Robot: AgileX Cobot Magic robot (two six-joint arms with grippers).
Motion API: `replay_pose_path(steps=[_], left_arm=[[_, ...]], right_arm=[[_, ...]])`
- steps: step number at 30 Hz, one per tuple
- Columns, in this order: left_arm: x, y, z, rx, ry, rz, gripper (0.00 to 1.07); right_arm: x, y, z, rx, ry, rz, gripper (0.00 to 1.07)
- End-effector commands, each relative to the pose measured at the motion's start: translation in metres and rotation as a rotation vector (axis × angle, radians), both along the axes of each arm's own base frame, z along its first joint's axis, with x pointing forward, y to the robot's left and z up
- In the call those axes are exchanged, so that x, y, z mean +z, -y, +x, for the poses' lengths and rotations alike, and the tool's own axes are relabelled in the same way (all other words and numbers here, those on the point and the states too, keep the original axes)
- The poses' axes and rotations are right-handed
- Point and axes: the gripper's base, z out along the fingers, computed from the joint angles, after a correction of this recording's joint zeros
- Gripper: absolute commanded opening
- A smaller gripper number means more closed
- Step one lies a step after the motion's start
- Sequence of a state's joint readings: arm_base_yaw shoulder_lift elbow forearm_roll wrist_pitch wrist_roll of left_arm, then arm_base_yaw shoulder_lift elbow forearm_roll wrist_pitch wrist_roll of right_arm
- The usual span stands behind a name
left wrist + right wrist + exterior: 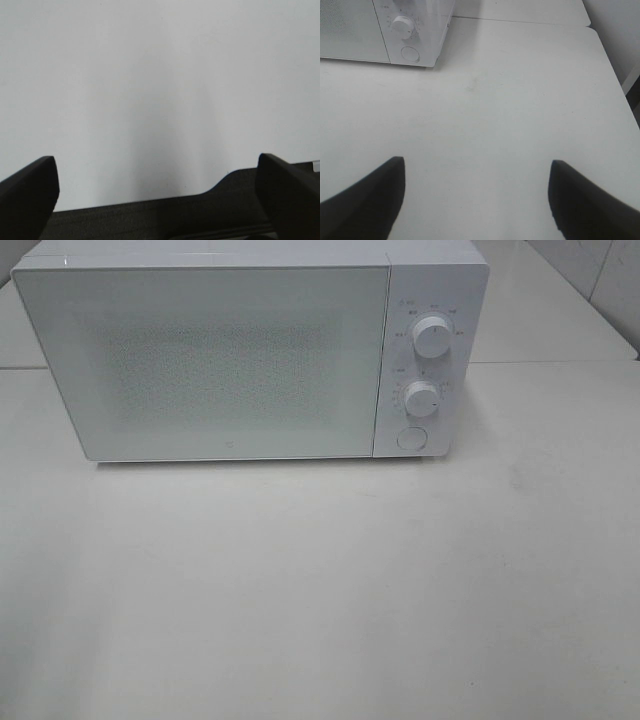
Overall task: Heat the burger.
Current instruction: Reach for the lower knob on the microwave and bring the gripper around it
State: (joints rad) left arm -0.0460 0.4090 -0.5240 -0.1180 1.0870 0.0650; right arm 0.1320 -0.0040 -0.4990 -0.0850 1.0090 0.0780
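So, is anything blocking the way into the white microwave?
Yes: the white microwave's frosted door is shut across its front. The burger shows in no view. Left gripper and right gripper are open, empty.

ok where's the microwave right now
In the exterior high view the microwave stands at the back of the white table, left of centre, door shut; the right wrist view catches its control panel.
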Motion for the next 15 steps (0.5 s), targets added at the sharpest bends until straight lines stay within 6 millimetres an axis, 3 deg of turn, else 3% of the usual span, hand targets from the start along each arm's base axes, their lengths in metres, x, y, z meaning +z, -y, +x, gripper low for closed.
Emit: replay_pose_path(steps=[1,15], left_arm=[[0.003,0.000,-0.010,0.009,0.077,-0.013,1.00],[0.010,-0.001,-0.049,0.086,0.335,-0.028,1.00]], right_arm=[[0.001,0.000,-0.003,0.003,0.039,-0.006,0.76],[0.001,0.000,-0.003,0.003,0.039,-0.006,0.76]])
